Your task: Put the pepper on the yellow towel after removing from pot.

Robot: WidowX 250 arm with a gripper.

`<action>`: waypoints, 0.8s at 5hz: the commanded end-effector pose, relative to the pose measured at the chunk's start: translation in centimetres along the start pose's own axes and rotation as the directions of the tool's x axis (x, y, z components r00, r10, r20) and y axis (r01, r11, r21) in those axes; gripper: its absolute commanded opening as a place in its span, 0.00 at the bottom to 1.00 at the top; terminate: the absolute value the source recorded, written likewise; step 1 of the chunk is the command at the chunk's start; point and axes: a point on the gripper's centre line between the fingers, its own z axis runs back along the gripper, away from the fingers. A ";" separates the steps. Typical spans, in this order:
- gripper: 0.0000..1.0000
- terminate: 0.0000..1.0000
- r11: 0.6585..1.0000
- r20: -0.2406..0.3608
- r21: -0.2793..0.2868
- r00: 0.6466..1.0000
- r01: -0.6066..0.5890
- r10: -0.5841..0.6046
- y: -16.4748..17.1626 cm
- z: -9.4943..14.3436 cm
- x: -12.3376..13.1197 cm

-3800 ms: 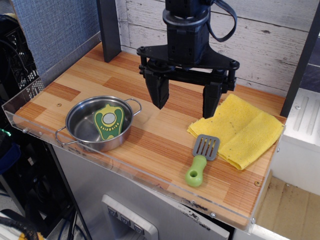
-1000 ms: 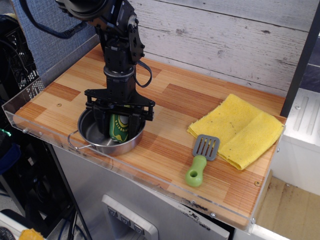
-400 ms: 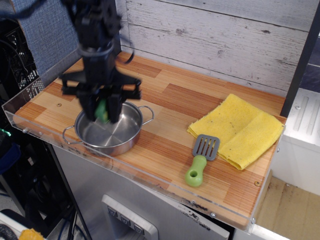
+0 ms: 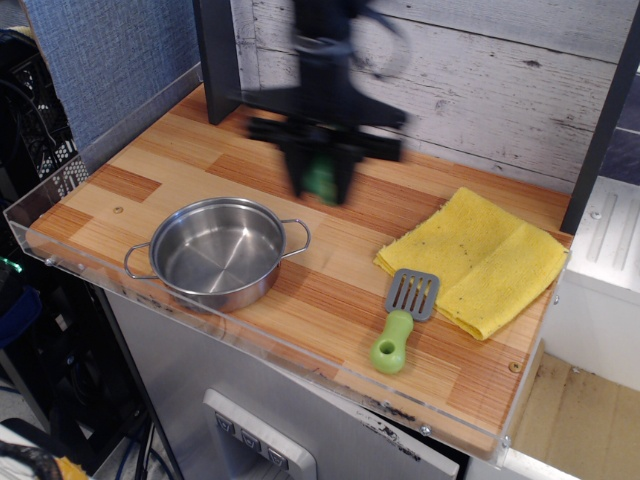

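Hanging blurred above the wooden table point(image 4: 330, 290), the black robot gripper point(image 4: 320, 185) has its jaws closed on the green toy half pepper point(image 4: 321, 180), held in the air between the shallow shiny steel pot point(image 4: 220, 252) at near left and the bright yellow folded towel point(image 4: 478, 258) at right; a green-handled grey spatula point(image 4: 400, 320) lies just beside the towel's near edge

Pot point(image 4: 220, 253) left of towel point(image 4: 477, 259)
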 end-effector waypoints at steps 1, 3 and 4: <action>0.00 0.00 0.993 0.002 -0.006 0.993 0.115 -0.115 -5.5 -0.8 2.5; 0.00 0.00 0.994 -0.045 0.013 0.993 0.108 -0.108 -5.9 -3.4 3.0; 0.00 0.00 0.994 -0.061 0.013 0.992 0.110 -0.109 -6.2 -4.3 3.0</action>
